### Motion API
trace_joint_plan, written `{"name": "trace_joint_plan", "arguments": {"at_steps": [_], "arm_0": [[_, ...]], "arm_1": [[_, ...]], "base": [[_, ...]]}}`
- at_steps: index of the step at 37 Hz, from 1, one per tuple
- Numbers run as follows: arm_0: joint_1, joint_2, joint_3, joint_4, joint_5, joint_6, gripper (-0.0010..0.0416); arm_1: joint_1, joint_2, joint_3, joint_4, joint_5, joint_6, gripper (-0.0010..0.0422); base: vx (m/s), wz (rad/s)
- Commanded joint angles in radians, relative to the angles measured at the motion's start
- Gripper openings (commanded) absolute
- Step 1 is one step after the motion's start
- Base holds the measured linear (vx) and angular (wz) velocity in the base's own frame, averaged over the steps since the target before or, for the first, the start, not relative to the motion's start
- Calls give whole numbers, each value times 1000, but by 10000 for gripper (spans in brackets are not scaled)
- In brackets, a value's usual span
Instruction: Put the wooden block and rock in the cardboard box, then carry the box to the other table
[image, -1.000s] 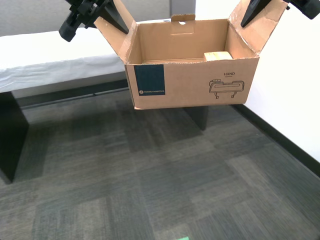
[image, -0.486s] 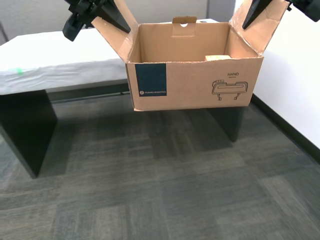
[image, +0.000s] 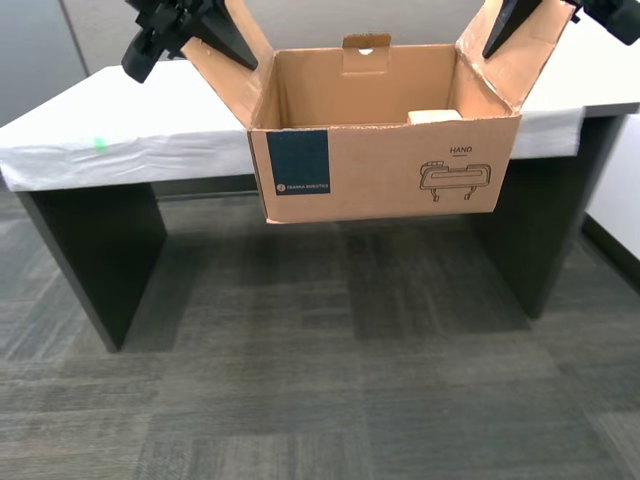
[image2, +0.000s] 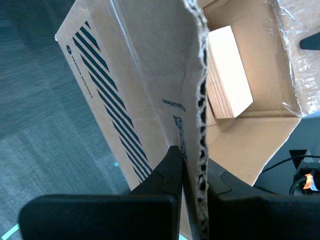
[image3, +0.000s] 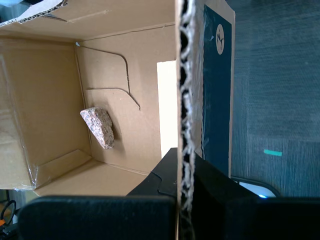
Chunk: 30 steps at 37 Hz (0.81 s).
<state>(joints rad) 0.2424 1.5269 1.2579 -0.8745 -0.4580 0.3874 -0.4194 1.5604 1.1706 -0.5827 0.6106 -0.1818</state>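
1. exterior view: the cardboard box (image: 385, 170) hangs in the air above the grey carpet floor (image: 320, 390), held by its two side flaps. it is in front of the other table (image: 150, 120), a white-sheeted worktop with a green tape mark (image: 100, 143). i can't tell whether the box touches the worktop edge behind it.
2. same view: my first end effector (image: 235, 45) grasps the raised flap on the exterior view's left. my second end effector (image: 505, 30) grasps the flap on the exterior view's right. the teal label (image: 298, 160) and the "hand" drawing (image: 455, 178) face the camera. the top of the wooden block (image: 435, 116) shows inside, toward the exterior view's right. the rock is hidden behind the front wall here.
3. second wrist view: my second end effector (image2: 192, 160) is clenched on the torn corrugated edge of the flap, one finger on each face. the wooden block (image2: 230, 70) lies flat on the box floor, close against the side wall below this flap.
4. first wrist view: my first end effector (image3: 182, 160) is clenched on the other flap's edge in the same way. the rock (image3: 99, 127) rests on the box floor near a corner. the teal label runs down the outer wall beside the flap.
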Motion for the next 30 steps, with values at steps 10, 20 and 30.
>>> {"name": "trace_joint_plan", "arguments": {"at_steps": [10, 20, 30], "arm_0": [[3, -2, -1, 7, -19, 14, -1], [3, -2, -21, 11, -19, 42, -1], [2, -2, -45, 40, -19, 63, -1]], "arm_1": [[-1, -2, 2, -5, 21, -8, -1], [-1, -2, 2, -6, 14, 0, -1], [1, -1, 2, 0, -2, 2, -1]], "base": [[196, 178], [198, 148], [177, 33]]}}
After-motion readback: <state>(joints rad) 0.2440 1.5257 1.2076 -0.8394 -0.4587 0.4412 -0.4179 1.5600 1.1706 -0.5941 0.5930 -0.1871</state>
